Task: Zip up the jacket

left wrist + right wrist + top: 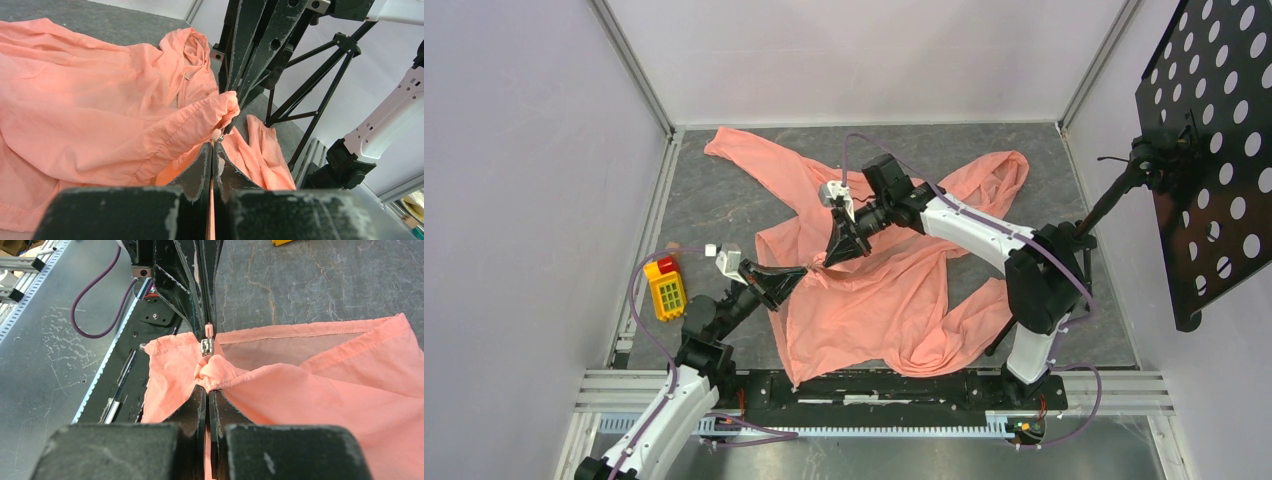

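While you look from above, you count one jacket (864, 300), two hands and two other things. The jacket lies spread and creased in the middle of the grey worktop (704, 210), with one sleeve reaching to the far left corner and the hood at the far right. The left hand (807, 268) and the right hand (832, 257) meet tip to tip over the left part of the jacket.

One yellow keypad box (666, 290) with a red button lies on the worktop, left of the jacket and apart from it. One black perforated panel (1214, 150) hangs on a tripod stand (1114, 200) at the right, and the right arm crosses in front of that stand.

You see in the right wrist view what the top view hides: one metal zipper slider (206, 346) with one pink pull tab (206, 331). There the left hand is pressed together, its tips on the jacket at the pull tab. The right hand is pressed together too and pinches a bunch of jacket cloth just under the slider. Only the left wrist view shows you the hood with its drawstring, and the legs of the stand behind the right hand.
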`<state>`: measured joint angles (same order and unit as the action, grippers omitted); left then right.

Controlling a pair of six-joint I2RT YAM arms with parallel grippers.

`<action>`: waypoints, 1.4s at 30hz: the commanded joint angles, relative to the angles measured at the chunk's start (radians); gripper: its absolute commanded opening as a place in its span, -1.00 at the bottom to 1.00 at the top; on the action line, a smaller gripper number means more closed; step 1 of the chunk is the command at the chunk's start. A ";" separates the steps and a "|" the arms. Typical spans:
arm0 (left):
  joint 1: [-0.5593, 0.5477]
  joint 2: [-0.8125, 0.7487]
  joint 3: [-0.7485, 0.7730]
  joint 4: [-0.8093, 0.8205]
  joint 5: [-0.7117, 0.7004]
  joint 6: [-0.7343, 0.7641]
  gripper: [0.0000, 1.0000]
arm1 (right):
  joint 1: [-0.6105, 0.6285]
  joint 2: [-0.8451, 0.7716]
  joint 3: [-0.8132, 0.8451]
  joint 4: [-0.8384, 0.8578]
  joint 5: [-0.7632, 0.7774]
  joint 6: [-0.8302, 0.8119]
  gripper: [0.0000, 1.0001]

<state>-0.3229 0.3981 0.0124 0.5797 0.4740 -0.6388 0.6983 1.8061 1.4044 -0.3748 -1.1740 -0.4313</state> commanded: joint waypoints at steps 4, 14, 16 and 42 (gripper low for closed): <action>-0.004 -0.014 -0.111 0.048 0.002 0.035 -0.95 | 0.009 0.010 0.040 0.040 -0.030 0.023 -0.99; -0.004 -0.012 -0.109 0.043 0.002 0.034 -0.95 | 0.012 -0.029 0.012 0.078 -0.010 0.036 -0.99; -0.003 -0.017 -0.108 0.039 -0.002 0.035 -0.95 | 0.010 -0.038 0.007 0.082 -0.008 0.035 -0.99; -0.004 -0.058 -0.108 -0.022 -0.037 0.042 -0.95 | 0.012 -0.045 -0.012 0.082 -0.019 0.026 -0.99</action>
<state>-0.3229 0.3447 0.0124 0.5488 0.4511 -0.6388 0.7052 1.7943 1.3933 -0.3111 -1.1732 -0.4053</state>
